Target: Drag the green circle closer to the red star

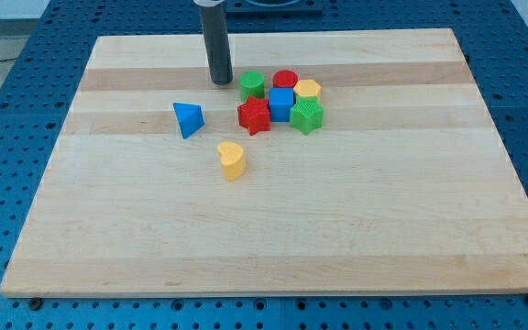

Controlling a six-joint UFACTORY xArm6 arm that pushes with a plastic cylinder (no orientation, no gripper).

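The green circle (252, 84) stands at the upper left of a tight cluster of blocks near the view's top centre. The red star (254, 116) lies just below it, almost touching. My tip (220, 81) is the lower end of the dark rod, resting on the wooden board (264, 229) just left of the green circle with a small gap between them.
In the cluster are a red circle (286, 80), a yellow hexagon (308, 89), a blue cube (281, 104) and a green star (307, 117). A blue triangle (188, 119) lies to the left of the red star. A yellow heart (232, 159) lies below.
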